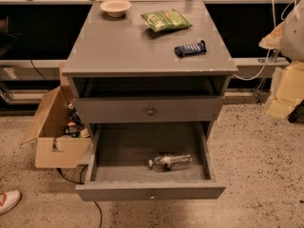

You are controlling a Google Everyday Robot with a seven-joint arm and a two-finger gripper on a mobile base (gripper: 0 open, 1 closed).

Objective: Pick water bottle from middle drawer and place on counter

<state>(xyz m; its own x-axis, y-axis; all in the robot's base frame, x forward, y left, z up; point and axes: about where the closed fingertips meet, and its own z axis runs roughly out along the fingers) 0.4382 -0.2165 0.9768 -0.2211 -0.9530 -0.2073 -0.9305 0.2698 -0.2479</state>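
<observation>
Drawer access is already there: the middle drawer (118, 192) stands pulled out towards you, and the water bottle (170, 161) lies on its side on the drawer floor, cap to the left, with nothing touching it. The gripper (284, 91) hangs at the right edge of view, well apart from the bottle. It is fully open, and it appears to carry nothing. Beyond, the counter (128, 51) holds a bar (190, 48), a chip bag (165, 20) and a bowl (115, 7). You have the reach, grasp, lift and placing all left to do.
</observation>
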